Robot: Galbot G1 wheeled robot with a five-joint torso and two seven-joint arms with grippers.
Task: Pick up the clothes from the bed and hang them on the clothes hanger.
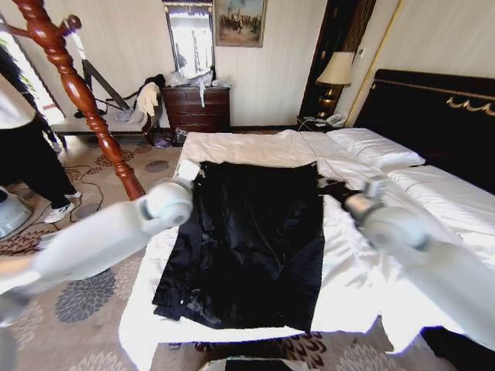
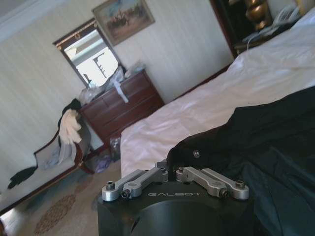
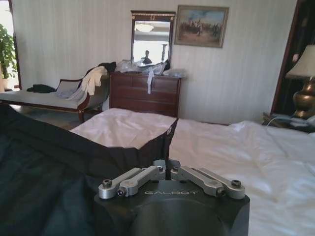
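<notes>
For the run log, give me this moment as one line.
left gripper: shut on clothes corner | right gripper: shut on other corner | clothes on bed

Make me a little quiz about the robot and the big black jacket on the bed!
1. True or false: the soft black jacket-like garment lies spread on the wide white-sheeted bed.
2. Where does the left gripper pinch the garment? A) a far corner B) the near hem C) the middle
3. Fill in: the right gripper is ____ (open/shut) on the same garment.

Key: 1 true; 2 A; 3 shut.
</notes>
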